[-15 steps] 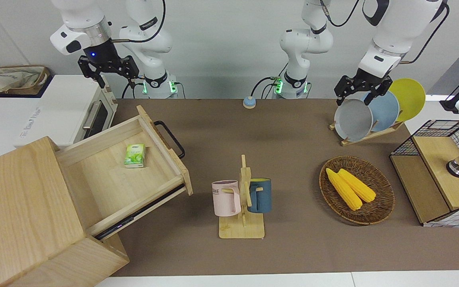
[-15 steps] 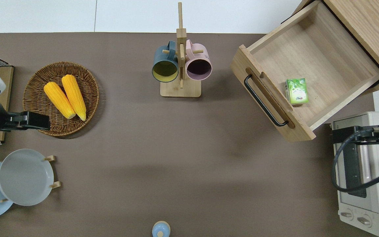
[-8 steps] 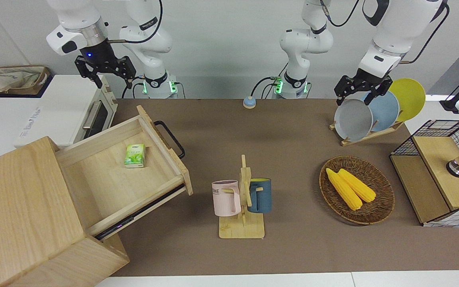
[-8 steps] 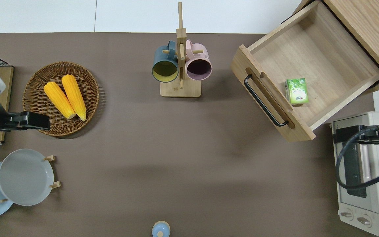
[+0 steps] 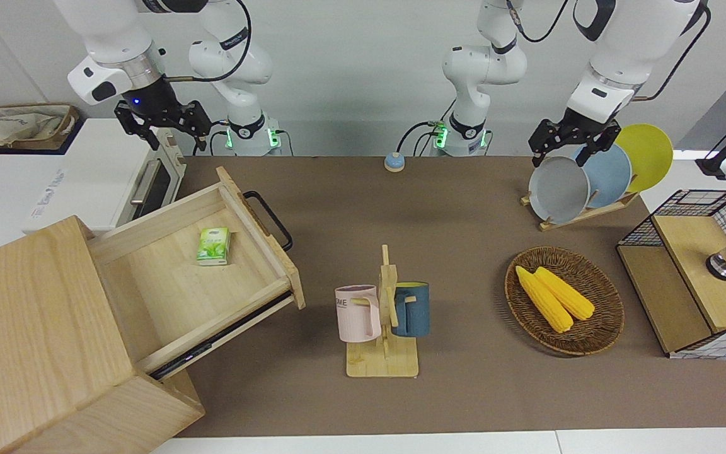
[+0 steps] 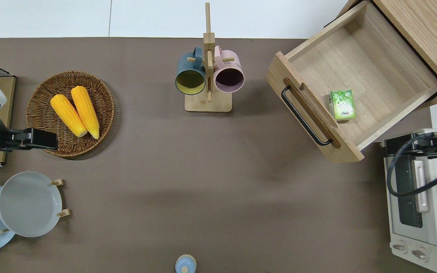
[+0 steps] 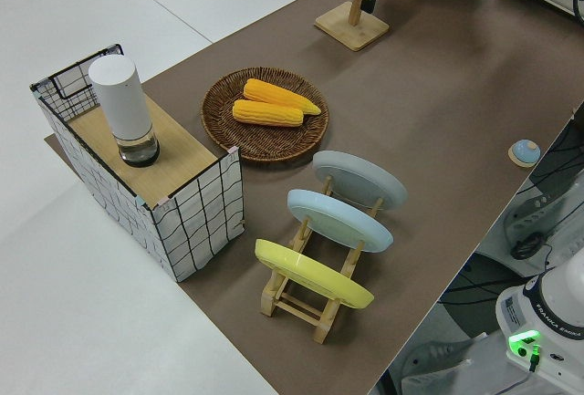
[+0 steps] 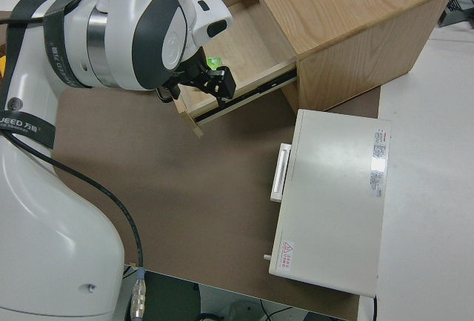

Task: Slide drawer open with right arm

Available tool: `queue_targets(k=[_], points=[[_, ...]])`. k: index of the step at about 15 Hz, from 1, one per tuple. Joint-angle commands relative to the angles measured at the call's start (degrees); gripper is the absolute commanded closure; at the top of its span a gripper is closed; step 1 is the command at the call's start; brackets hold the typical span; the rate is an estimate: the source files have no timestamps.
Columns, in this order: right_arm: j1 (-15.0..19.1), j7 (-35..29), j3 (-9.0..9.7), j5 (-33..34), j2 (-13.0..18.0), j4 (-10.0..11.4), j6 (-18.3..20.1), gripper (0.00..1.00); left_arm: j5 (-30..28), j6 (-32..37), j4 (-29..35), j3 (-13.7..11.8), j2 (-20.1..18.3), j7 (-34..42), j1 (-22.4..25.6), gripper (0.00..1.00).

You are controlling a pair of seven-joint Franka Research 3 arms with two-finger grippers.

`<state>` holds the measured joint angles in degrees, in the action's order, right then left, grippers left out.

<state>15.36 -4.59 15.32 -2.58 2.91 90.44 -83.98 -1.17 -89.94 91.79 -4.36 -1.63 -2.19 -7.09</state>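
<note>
The drawer of the big pale wood box stands pulled far out at the right arm's end of the table. Its black bar handle points toward the table's middle. A green carton lies on the drawer floor. My right gripper is open and holds nothing. It hangs in the air over the drawer's front corner, beside the white toaster oven, apart from the handle. The right side view shows the gripper above the drawer's front corner. The left gripper is parked.
A mug stand with a pink and a blue mug is mid-table. Toward the left arm's end are a wicker basket holding two corn cobs, a plate rack and a wire-grid wood box. A small blue knob sits close to the robots.
The right gripper has drifted a little away from the robots, staying near the drawer's front corner. The drawer, the carton and the left arm have not moved.
</note>
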Motion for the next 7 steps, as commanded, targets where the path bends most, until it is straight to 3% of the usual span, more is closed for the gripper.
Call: queue_targets(k=[1, 7], points=[[0.98, 0.72, 1.03, 0.47, -1.32, -2.37, 0.93, 0.009, 0.73, 0.82, -0.12, -0.21, -0.48, 0.08, -0.21, 0.0], [0.63, 1.25, 1.12, 2.49, -1.68, -2.98, -0.21, 0.009, 0.73, 0.82, -0.13, -0.21, -0.48, 0.08, -0.21, 0.0]])
